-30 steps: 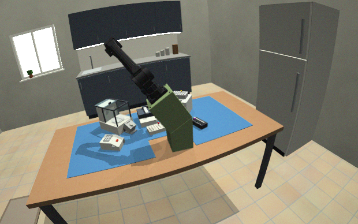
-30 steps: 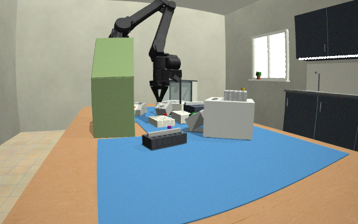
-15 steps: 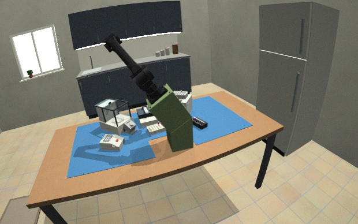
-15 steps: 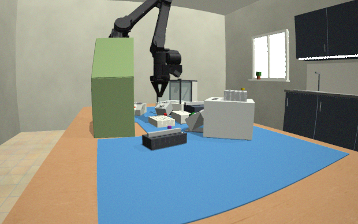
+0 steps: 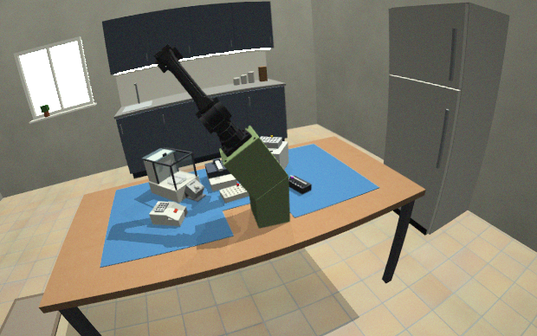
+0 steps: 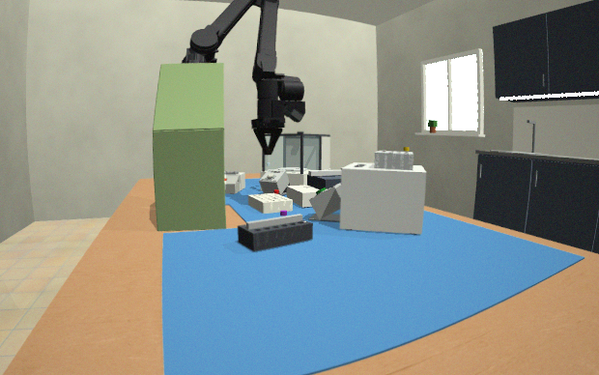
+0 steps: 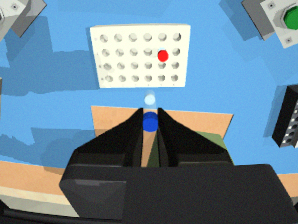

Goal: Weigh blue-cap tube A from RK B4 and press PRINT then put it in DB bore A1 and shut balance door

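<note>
"What does the gripper [image 6: 269, 151] [image 7: 150, 114] have?" asks the first.

"Tube A [image 7: 150, 121], by its blue cap," says the second. "The fingers stand nearly together, with only the cap's narrow width between them. The clear body shows just beyond, and the tube looks clear of the rack."

"And the tube rack [image 5: 229, 198] [image 6: 270, 203] [image 7: 140, 44]?"

"It sits flat on the mat below, the red-capped tube [image 5: 237, 184] [image 6: 276, 191] [image 7: 163, 55] in its bore. That one belongs to someone else, so the gripper should leave it alone."

"Which step is this?"

"Carrying, probably: tube A is out and the weighing is still to do. The next move calls for a level swing left to the balance [image 5: 162, 191] [image 6: 294, 170], then an upright lowering onto the middle of the pan, clear of the glass."

"Is its door open?"

"The top pane seems slid back, leaving an opening, though the view is too coarse to be certain."

"Any writing?"

"Small marks dot the rack's left edge, unreadable at this size. No brand or label can be made out on the balance either."

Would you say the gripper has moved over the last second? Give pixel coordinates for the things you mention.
Yes, upward: in the exterior view, the gripper [image 6: 269, 152] [image 7: 150, 114] has risen nearer the level of the balance's top rim [image 5: 180, 151] [image 6: 316, 134].
</note>
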Controlling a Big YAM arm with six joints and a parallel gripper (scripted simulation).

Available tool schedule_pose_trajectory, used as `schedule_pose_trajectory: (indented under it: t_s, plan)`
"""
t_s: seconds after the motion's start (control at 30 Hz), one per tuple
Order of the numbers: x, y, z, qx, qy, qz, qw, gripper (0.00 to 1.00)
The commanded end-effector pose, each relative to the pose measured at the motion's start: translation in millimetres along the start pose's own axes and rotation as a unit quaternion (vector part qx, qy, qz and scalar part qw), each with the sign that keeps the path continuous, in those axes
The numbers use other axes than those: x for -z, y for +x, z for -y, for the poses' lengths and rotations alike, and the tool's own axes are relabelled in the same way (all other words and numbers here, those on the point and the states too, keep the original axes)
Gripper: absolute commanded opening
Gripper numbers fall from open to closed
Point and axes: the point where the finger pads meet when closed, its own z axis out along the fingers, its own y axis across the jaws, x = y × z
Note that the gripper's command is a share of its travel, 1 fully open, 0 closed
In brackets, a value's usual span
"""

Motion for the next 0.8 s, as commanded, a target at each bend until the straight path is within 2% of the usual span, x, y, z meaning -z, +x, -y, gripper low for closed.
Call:
schedule_pose_trajectory:
  t_s: [0.0,0.77]
  plan:
    - [9.8,4.2,-0.2,0.002,-0.002,-0.001,1.000,0.09]
    - [40.9,-1.6,1.3,0.005,-0.001,0.003,1.000,0.09]
